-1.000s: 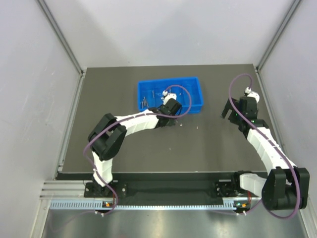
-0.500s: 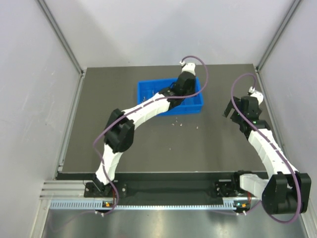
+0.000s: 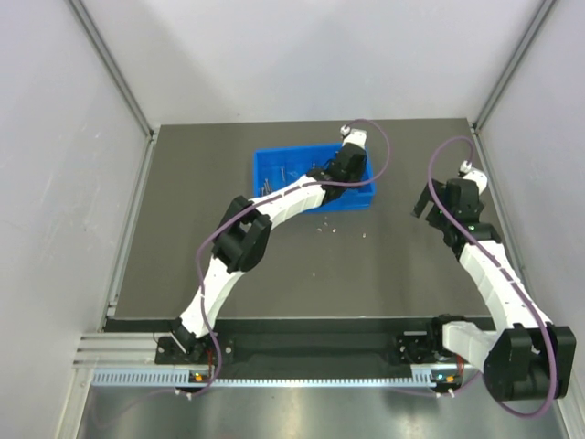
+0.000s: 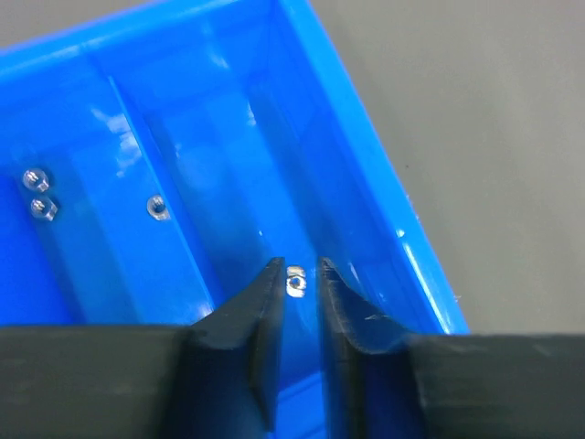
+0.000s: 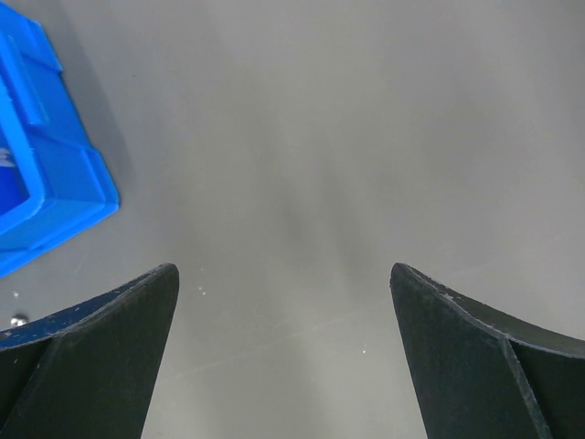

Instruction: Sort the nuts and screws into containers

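Left end effector point(image 4: 299, 268) barely parted, nut point(image 4: 295, 283) loose between its tips at the three-o'clock end of the tray point(image 4: 366, 174); it could bounce onto the counter point(image 4: 494, 137). Right end effector point(image 5: 283, 302) gapes.

From 4 round to 8 o'clock of its centre the table point(image 3: 384, 283) lies bare, save loose pieces point(image 3: 335, 229) just near of the tray. The tray point(image 3: 292, 152) sits at 12, and low dividers point(image 4: 128, 137) narrow each bay. The left arm point(image 3: 292, 194) slants from 7 to 1, barring the tray's near edge. The left gripper point(image 4: 298, 270) fills the bay by the 3 o'clock wall. The right gripper point(image 5: 283, 283), jaws wide, hangs at 3 over bare table. Walls point(image 3: 73, 183) hem the table at 9 and 3.
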`<state>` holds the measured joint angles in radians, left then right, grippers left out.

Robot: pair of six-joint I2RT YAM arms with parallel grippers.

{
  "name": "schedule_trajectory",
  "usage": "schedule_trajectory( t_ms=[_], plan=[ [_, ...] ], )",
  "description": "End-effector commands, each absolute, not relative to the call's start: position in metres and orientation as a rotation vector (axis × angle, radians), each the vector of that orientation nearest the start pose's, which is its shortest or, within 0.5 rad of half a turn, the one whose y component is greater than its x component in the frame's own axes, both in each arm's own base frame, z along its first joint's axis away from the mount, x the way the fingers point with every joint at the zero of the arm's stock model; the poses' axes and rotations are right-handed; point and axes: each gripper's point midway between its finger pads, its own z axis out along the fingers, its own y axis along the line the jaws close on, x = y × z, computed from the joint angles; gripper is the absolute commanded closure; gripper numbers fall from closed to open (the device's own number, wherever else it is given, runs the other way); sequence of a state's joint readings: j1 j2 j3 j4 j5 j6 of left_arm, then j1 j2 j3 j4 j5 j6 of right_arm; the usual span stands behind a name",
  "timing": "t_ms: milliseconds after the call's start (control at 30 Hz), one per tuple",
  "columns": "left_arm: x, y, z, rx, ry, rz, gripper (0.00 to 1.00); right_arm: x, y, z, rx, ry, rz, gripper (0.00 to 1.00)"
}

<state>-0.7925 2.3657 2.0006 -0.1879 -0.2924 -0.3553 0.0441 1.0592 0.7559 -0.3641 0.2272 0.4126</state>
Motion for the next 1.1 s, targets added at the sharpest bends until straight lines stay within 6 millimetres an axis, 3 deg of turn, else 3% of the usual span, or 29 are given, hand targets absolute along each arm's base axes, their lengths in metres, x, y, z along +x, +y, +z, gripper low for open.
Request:
schedule_trajectory(
  t_ms=[0,33,100,133,233,267,300,333,400,500,600,800,933,1067],
  plan=[
    [0.489,-0.44,0.162,0.284,1.989,-0.427,0.65,0.325,-0.002,0.179,0.502,2.052,0.057,0.0],
    [0.487,-0.437,0.181,0.279,1.964,-0.438,0.61,0.325,-0.002,0.179,0.5,2.053,0.059,0.0],
    [0.48,-0.431,0.185,0.29,1.97,-0.433,0.53,0.325,-0.002,0.18,0.503,2.051,0.064,0.0],
    [0.473,-0.428,0.204,0.282,1.955,-0.457,0.52,0.324,-0.002,0.18,0.501,2.052,0.063,0.0],
    [0.446,-0.424,0.213,0.299,2.003,-0.485,0.51,0.323,-0.002,0.182,0.504,2.045,0.067,0.0],
    [0.434,-0.425,0.202,0.324,2.036,-0.484,0.51,0.323,-0.002,0.182,0.508,2.045,0.066,0.0],
    [0.415,-0.431,0.209,0.353,2.035,-0.507,0.51,0.321,-0.003,0.182,0.521,2.045,0.06,0.0],
    [0.403,-0.428,0.192,0.363,2.072,-0.48,0.5,0.321,-0.004,0.184,0.528,2.043,0.056,0.0],
    [0.376,-0.438,0.189,0.393,2.087,-0.507,0.5,0.318,-0.009,0.182,0.558,2.055,0.032,0.0],
    [0.347,-0.443,0.158,0.404,2.159,-0.508,0.5,0.311,-0.014,0.177,0.599,2.071,0.0,0.0],
    [0.331,-0.444,0.135,0.409,2.198,-0.441,0.5,0.304,-0.018,0.171,0.626,2.088,-0.015,0.0],
    [0.326,-0.44,0.103,0.334,2.228,-0.246,0.52,0.295,-0.022,0.167,0.633,2.094,-0.034,0.0],
    [0.329,-0.438,0.084,0.26,2.246,-0.209,0.54,0.291,-0.028,0.17,0.628,2.079,-0.061,0.0],
    [0.329,-0.447,0.068,0.253,2.266,-0.235,0.56,0.291,-0.028,0.172,0.635,2.074,-0.053,0.0]
  ],
)
